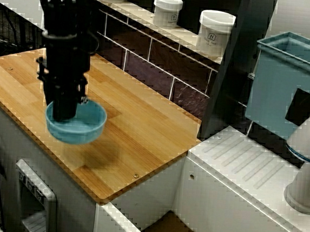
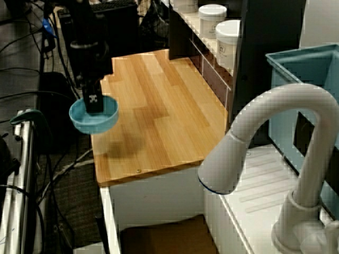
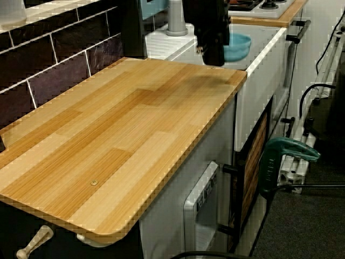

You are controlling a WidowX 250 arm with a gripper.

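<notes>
The blue bowl hangs from the claw, which is closed on its rim at one side, lifted above the wooden counter; its shadow lies below. I judge it is light, stiff plastic, smooth and perhaps slippery. The thin rim is the only place to grip, so it may tilt. The counter's outer edge is almost under the claw. White jars stand well behind it, and the faucet is well apart.
</notes>
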